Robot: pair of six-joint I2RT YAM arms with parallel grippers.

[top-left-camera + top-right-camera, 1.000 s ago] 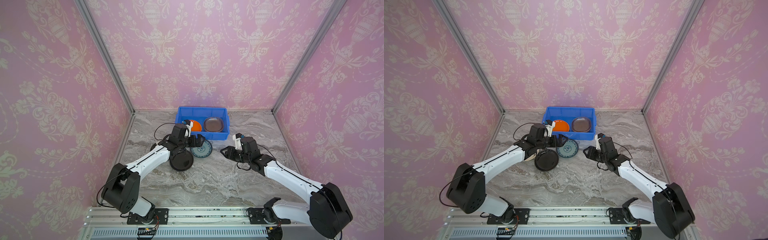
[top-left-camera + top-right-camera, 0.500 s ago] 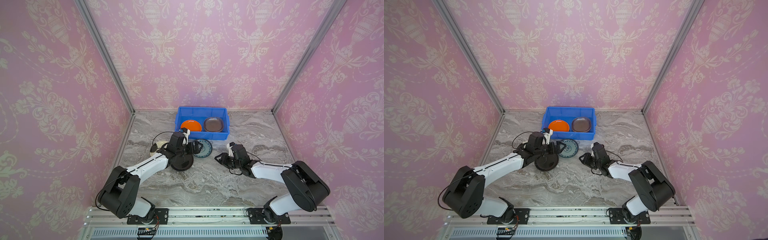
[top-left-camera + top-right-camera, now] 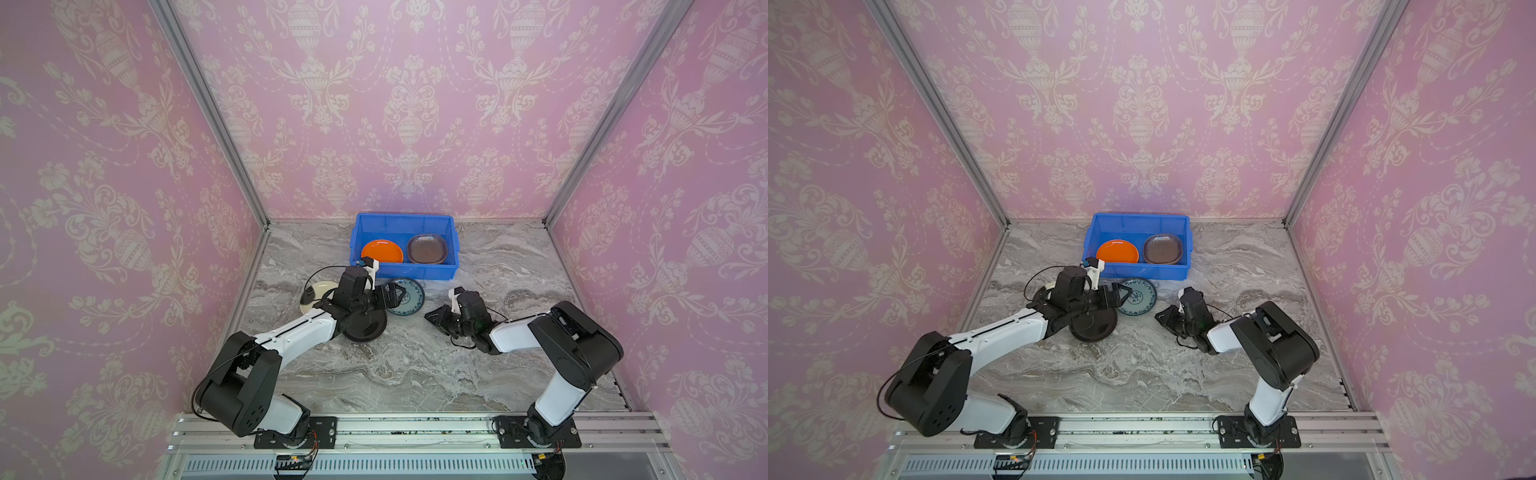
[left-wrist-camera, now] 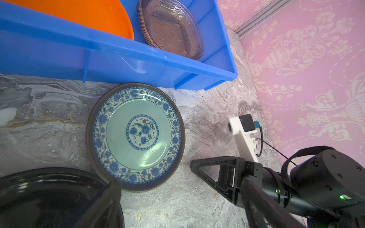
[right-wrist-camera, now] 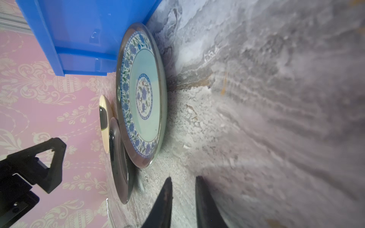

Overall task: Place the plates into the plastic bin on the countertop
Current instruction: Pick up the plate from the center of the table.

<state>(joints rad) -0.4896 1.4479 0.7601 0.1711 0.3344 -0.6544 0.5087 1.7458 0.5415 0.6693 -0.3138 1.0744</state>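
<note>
1. left tool (image 3: 390, 300): jaws wide apart, empty, hovering over the gap between the glossy black round plate (image 3: 365, 328) and the teal round plate with blue floral border (image 4: 136, 136).
2. right tool (image 3: 434, 319): low over the grey marble-veined worktop (image 3: 415, 374), just beside the teal plate's free side. its fingertips (image 5: 167, 197) are nearly together with a narrow gap and nothing between them.
3. bright blue rectangular plastic bin (image 3: 405, 272) sits at the back. inside lie an orange round plate (image 3: 381, 252) and, next to it, a stack of brownish translucent rounded-square plates (image 3: 428, 248).
4. outside the bin: the teal plate sits just in front of the bin's front wall, one edge apparently lapping the black plate's rim. a cream round plate (image 3: 316, 293) lies beyond the black one.
5. handling, my read: the teal plate is stiff, glazed, slick and light, and likely to chip if knocked on the bin wall.
6. grip: pinch the raised dark rim, one finger under the lip. the side lapping the black plate looks slightly lifted, so entry is easiest there.
</note>
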